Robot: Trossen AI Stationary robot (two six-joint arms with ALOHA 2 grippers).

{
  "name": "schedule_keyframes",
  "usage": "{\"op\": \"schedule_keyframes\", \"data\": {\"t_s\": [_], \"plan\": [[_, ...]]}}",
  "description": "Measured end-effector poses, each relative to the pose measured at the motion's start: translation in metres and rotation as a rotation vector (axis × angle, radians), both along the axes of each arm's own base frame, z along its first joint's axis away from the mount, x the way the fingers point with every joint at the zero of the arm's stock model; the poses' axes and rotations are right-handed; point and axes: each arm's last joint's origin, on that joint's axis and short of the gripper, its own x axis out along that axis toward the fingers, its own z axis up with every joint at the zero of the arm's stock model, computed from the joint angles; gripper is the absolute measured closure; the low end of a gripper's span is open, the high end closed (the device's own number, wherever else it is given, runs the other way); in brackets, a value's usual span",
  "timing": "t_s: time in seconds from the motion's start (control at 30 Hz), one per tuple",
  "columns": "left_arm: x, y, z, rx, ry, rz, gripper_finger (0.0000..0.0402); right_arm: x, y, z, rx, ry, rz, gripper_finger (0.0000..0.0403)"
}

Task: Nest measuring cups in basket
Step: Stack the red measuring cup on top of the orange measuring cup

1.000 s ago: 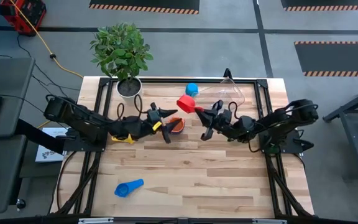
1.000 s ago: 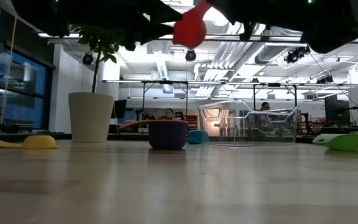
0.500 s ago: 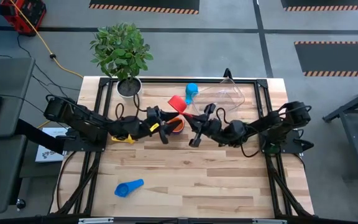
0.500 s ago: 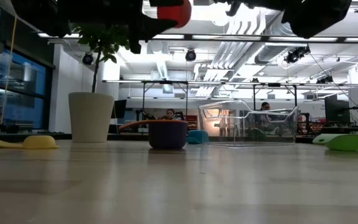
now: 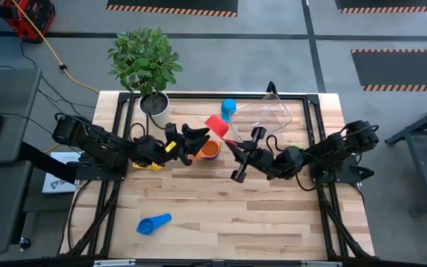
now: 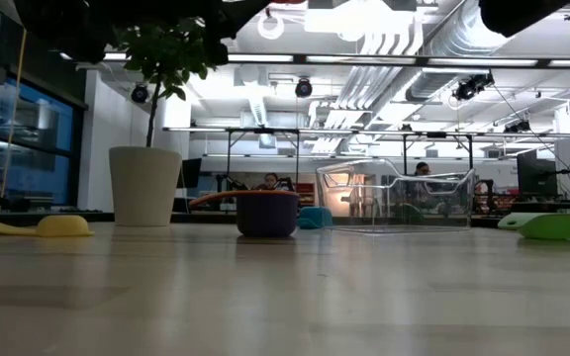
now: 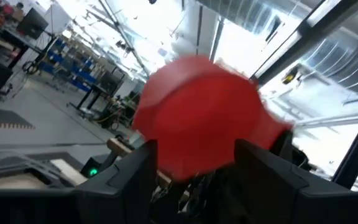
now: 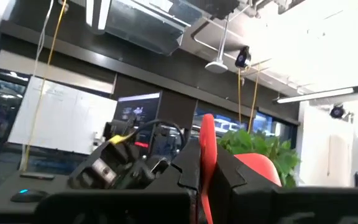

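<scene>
A red measuring cup (image 5: 215, 124) hangs high over the table's middle, with my right gripper (image 5: 229, 140) shut on it. My left gripper (image 7: 194, 146) is open and tipped upward. Its two fingers stand on either side of the red bowl (image 7: 197, 112) as that wrist view shows it. An orange cup sits inside a purple one (image 5: 210, 150) on the table below. A yellow cup (image 5: 145, 165) lies under the left arm. One blue cup (image 5: 153, 224) lies near the front left, and a light blue cup (image 5: 229, 107) sits beside the clear basket (image 5: 271, 113). My right gripper pinches the red cup's flat handle (image 8: 206, 134) between its two fingers, coming from the table's right and slanting upward. The handle stands on edge and the bowl (image 8: 260, 167) lies beyond the fingertips. The cup is lifted clear of the table. My left gripper: I cannot tell whether its fingers (image 7: 143, 168) touch the red bowl.
A white plant pot (image 5: 154, 104) stands at the far left edge. A green cup (image 6: 547, 225) lies at the right in the low view. The two arms meet over the table's middle. Bare wood lies along the near edge.
My right gripper has risen with the red cup, moved toward the left gripper and rolled. The cup has left the top of the low view. My left gripper has tipped up from the orange cup toward the red one and rolled, staying open.
</scene>
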Motion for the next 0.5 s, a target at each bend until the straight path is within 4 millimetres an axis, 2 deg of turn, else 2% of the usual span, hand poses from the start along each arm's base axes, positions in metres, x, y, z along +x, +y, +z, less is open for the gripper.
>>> {"op": "schedule_keyframes", "data": {"t_s": [0.23, 0.5], "plan": [[0.000, 0.000, 0.000, -0.017, 0.001, 0.001, 0.0200, 0.013, 0.001, 0.018, -0.049, 0.026, -0.001, 0.0403], [-0.001, 0.001, 0.002, -0.038, -0.033, 0.003, 0.0200, 0.022, 0.001, 0.022, -0.028, 0.085, 0.034, 0.0403]]}}
